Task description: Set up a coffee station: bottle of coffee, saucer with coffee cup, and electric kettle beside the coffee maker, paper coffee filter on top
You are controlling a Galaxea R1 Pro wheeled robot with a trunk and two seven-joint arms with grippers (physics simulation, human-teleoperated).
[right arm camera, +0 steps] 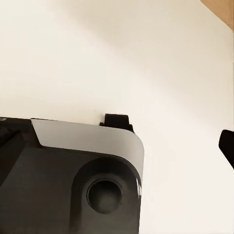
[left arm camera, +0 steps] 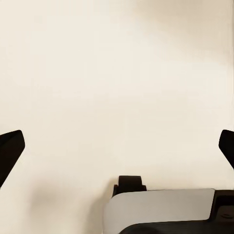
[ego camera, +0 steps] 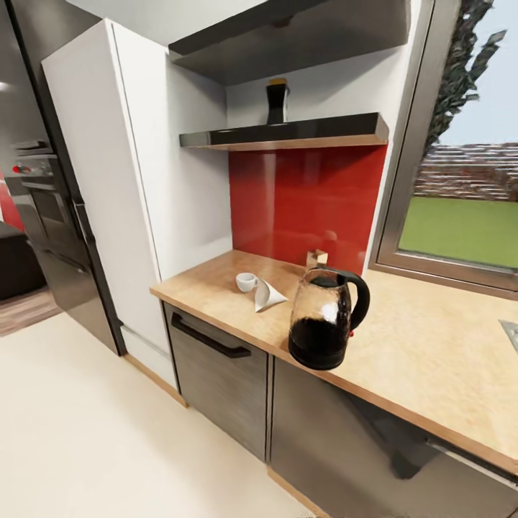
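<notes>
Head view: you face the countertop (ego camera: 424, 345) at an angle. Kettle (ego camera: 322, 316) stands near the front edge. Cup (ego camera: 246, 281) sits further back towards the tall white cabinet (ego camera: 108, 187), and the filter (ego camera: 267, 295) lies just beside it, between cup and kettle. A small tan item (ego camera: 316, 257) stands behind the kettle against the red backsplash (ego camera: 309, 194); ID not possible. Bottle (ego camera: 277, 101) is on the shelf (ego camera: 288, 134), above the cup.

Wrist views: both cams look down at pale floor and parts of the robot base. Left gripper (left arm camera: 117, 151): fingertips sit at opposite frame edges, so jaws are spread wide, holding nothing. Right gripper (right arm camera: 117, 151): one fingertip visible, state can't be confirmed.

Step in hand, as judged: approach phase, no item picked up yet.

Next move calls for:
1. Drive base closer and square to the counter.
2. Raise an arm or trunk to shelf height.
3. Take the bottle at its body, approaching from the front, clear of the upper shelf (ego camera: 288, 43).
</notes>
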